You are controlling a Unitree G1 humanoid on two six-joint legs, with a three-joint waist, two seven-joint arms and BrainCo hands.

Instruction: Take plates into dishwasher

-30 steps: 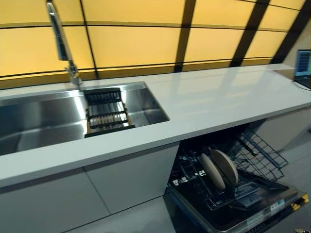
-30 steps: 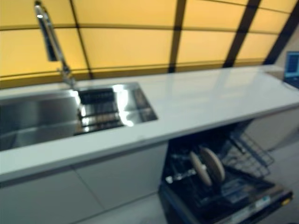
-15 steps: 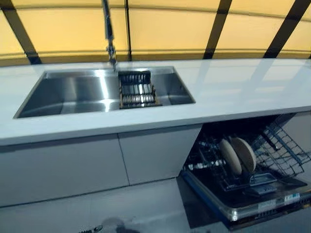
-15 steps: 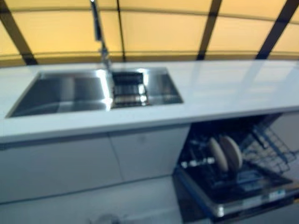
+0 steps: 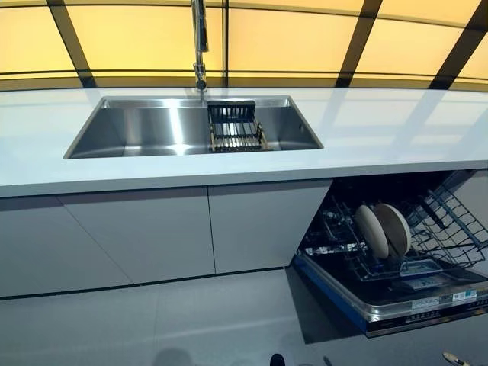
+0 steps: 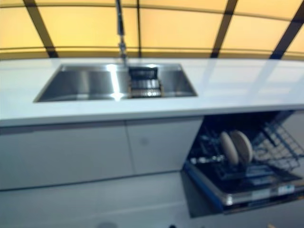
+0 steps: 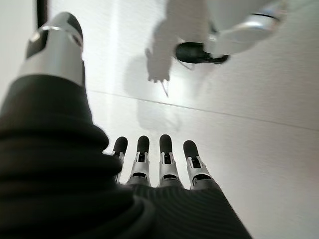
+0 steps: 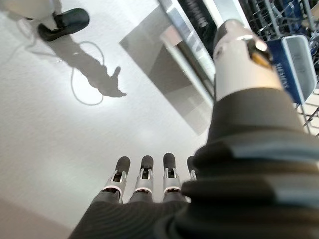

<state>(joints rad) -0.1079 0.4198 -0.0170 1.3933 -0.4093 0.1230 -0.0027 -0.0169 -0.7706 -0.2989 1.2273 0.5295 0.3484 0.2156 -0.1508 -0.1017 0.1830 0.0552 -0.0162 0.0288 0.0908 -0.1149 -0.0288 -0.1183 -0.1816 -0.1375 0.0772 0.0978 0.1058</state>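
Two round beige plates (image 5: 383, 229) stand upright, side by side, in the black wire lower rack (image 5: 389, 255) of the open dishwasher (image 5: 396, 293), which sits below the white worktop (image 5: 381, 130) and off to the right of the stainless steel sink (image 5: 152, 126). A small dark wire dish rack (image 5: 235, 128) sits in the sink's right end; whether it holds more plates cannot be told. The left hand (image 7: 159, 167) and right hand (image 8: 144, 181) both hang over the pale floor, fingers straight and relaxed, holding nothing. The pulled-out rack and lowered door jut into the floor space, so stepping toward the sink risks a collision with them.
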